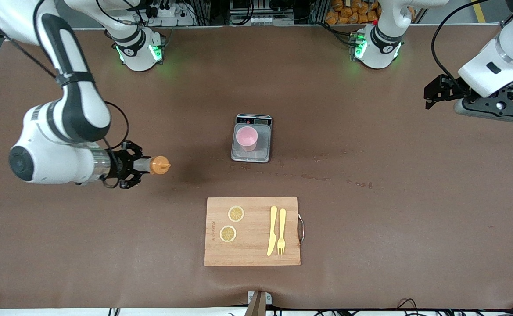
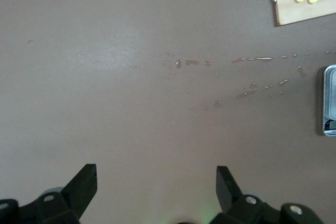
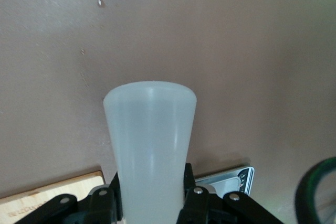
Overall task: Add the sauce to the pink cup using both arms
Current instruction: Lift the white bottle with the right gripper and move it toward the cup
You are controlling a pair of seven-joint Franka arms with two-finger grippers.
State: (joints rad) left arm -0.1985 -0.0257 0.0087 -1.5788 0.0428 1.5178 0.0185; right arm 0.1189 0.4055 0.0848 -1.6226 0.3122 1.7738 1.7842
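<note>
Your right pincer (image 1: 140, 165) pinched the translucent greyish squeeze bottle with orange nozzle cap (image 1: 153, 165), held level over the brown bench (image 1: 370, 245), nozzle aimed toward the pale pink plastic cup (image 1: 246, 137) on the grey scale (image 1: 252, 155) mid-bench. Right arm was nearer. Left pincer (image 1: 432, 94) waited spread at its own end.

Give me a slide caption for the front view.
Right gripper holds the sauce bottle sideways above the table while the pink cup sits on the scale; left gripper waits open.
</note>
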